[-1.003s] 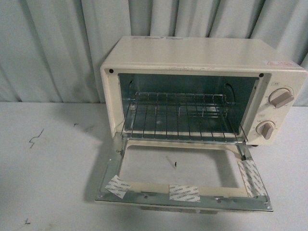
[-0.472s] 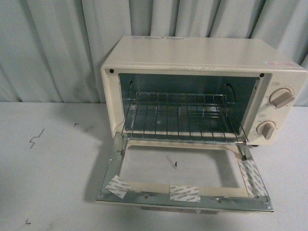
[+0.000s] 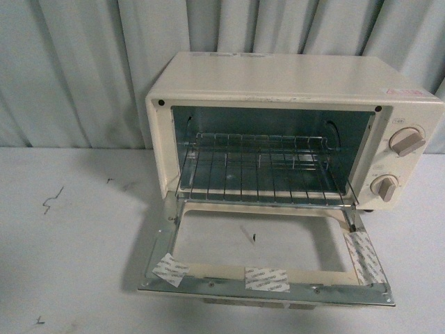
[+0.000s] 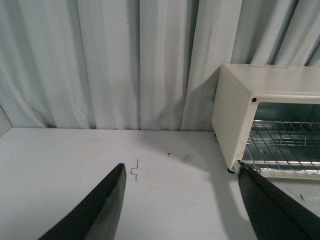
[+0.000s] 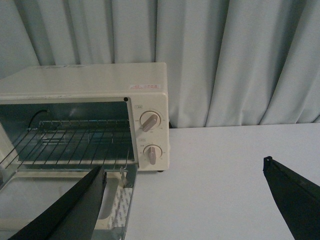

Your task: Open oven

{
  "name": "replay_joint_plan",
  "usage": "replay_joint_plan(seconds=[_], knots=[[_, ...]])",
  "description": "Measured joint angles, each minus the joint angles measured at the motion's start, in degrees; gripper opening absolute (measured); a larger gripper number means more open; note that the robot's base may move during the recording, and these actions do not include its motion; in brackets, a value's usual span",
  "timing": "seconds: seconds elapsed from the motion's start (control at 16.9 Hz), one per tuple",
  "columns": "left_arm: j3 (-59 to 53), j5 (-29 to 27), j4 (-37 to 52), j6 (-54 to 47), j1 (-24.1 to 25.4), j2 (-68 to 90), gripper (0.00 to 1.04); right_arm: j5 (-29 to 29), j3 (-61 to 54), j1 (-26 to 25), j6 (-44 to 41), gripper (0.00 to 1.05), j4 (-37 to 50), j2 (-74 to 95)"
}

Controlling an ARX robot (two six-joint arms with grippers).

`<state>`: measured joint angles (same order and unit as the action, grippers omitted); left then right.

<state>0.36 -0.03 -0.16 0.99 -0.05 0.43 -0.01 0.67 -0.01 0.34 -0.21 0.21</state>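
The cream-white oven [image 3: 292, 76] stands on the white table with its door [image 3: 264, 278] folded flat down toward me. The wire rack [image 3: 261, 167] shows inside, and two beige knobs [image 3: 405, 141] sit on its right panel. No gripper shows in the front view. My left gripper [image 4: 182, 192] is open and empty above the table, left of the oven [image 4: 235, 110]. My right gripper [image 5: 185, 195] is open and empty, right of the oven [image 5: 100, 80], one finger [image 5: 75, 210] over the lowered door's corner.
Grey-green curtains [image 3: 76, 62] hang close behind the oven. The white table [image 3: 62, 264] has small dark marks [image 3: 51, 200] left of the oven. Three taped patches [image 3: 267, 278] sit on the door's frame.
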Motion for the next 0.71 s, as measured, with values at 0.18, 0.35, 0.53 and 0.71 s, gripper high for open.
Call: replay_joint_plan(seconds=[0.18, 0.35, 0.53, 0.71], knots=[[0.0, 0.0, 0.0, -0.04, 0.0, 0.0, 1.0, 0.0, 0.0, 0.0, 0.0, 0.98, 0.0, 0.0], [0.0, 0.02, 0.0, -0.02, 0.0, 0.0, 0.98, 0.02, 0.0, 0.0, -0.02, 0.98, 0.0, 0.0], [0.0, 0.0, 0.0, -0.02, 0.0, 0.0, 0.98, 0.02, 0.0, 0.0, 0.0, 0.98, 0.0, 0.0], [0.0, 0.0, 0.0, -0.02, 0.0, 0.0, 0.98, 0.0, 0.0, 0.0, -0.02, 0.98, 0.0, 0.0]])
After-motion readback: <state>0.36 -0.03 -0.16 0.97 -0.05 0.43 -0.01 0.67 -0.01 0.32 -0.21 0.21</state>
